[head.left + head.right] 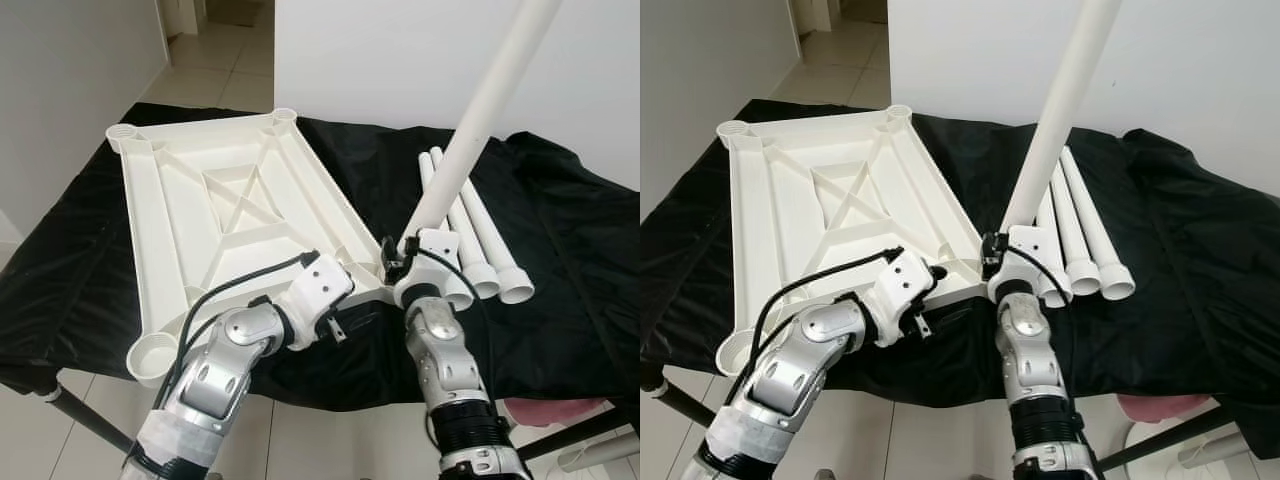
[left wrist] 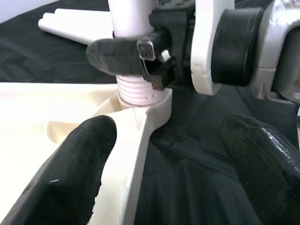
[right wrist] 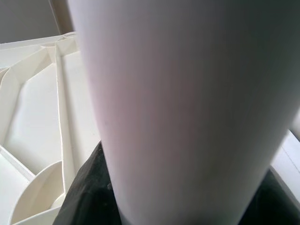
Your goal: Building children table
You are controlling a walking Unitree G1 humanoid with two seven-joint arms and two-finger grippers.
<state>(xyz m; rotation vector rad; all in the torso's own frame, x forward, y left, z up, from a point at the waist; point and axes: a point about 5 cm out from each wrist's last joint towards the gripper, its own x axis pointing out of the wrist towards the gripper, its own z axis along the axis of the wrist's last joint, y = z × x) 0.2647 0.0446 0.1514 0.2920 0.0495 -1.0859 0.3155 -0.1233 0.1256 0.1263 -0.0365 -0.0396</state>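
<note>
Lying upside down on a black cloth (image 1: 90,260): white moulded plastic tabletop (image 1: 215,215), rectangular, smooth and matte, underside braced with raised ribs forming an X inside an inner frame, a round socket at each corner.

Standing in the near right corner socket (image 2: 157,101), tilted away to the right: long round white plastic table leg (image 1: 480,115), smooth along the shaft, ridged with fine threads at its lower end, the threads touching the socket's rim in the left wrist view.

Clamped around that leg just above the socket: right gripper (image 2: 140,54), black fingers (image 2: 115,56) pinching the tube from either side, white wrist housing behind. In the right wrist view, the leg's pale curved wall up close, tabletop ribs to one side.

Hovering just beside the same corner, at the tabletop's near edge: left gripper (image 2: 164,178), its two thick black, slightly glossy fingers spread wide apart, one over the white rim, the other over the cloth, gripping nothing.

Resting side by side on the cloth, right of the tabletop: three spare legs (image 1: 485,240), the same white tubes, flared collars at their near ends.

Draped over the supporting surface: the cloth, creased and faintly shiny. Beyond: white wall (image 1: 400,50), pale tiled floor (image 1: 215,75).
</note>
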